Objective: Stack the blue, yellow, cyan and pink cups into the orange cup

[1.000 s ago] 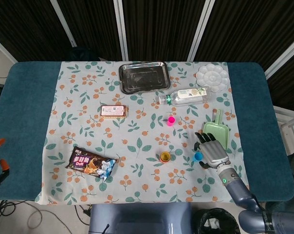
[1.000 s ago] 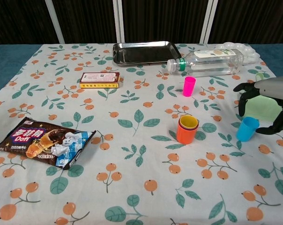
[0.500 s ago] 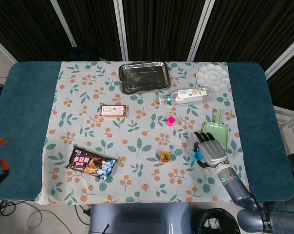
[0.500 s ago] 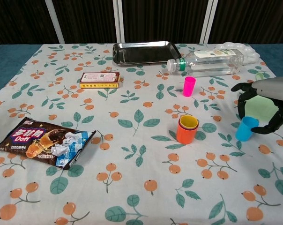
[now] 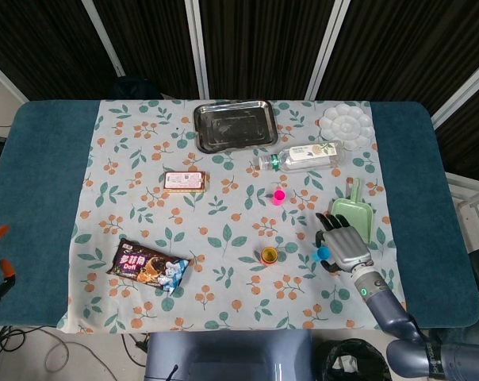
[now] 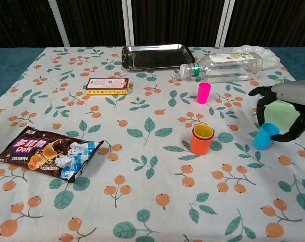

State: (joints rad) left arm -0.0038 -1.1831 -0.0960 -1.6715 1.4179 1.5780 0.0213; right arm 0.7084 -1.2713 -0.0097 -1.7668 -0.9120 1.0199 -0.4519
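Tablecloth [image 6: 142,166] is covering the table: white fabric printed with green leaves and orange berries, lying flat. Everything below is placed relative to the orange cup [image 6: 200,143], which is standing upright near the cloth's middle, smooth plastic, tapered.

Steel tray [image 6: 156,55], rectangular with a shiny raised rim, is sitting well behind the orange cup. Clear plastic bottle [image 6: 228,66] with a green neck ring is lying on its side behind it and to the right. White flower-shaped palette [image 5: 346,125] with round wells is lying past the bottle, further right. Dark glossy snack bag [image 6: 45,153] is lying crinkled well to its left. Pale green dustpan [image 5: 351,214] is lying flat to its right, partly hidden in the chest view. Small flat red-and-tan box [image 6: 107,85] is sitting behind it and to the left.

Right hand [image 6: 289,113], grey metal palm with black fingers, is hanging to the right of the orange cup, fingers curling around the cyan cup [image 6: 265,136] and gripping it. The cyan cup is tilting slightly, well apart from the orange cup.

Yellow cup [image 6: 203,131] is nesting inside the orange cup, rim showing. Pink cup [image 6: 204,93] is standing upright just behind it. Left hand is showing only in the head view, at the far left edge.
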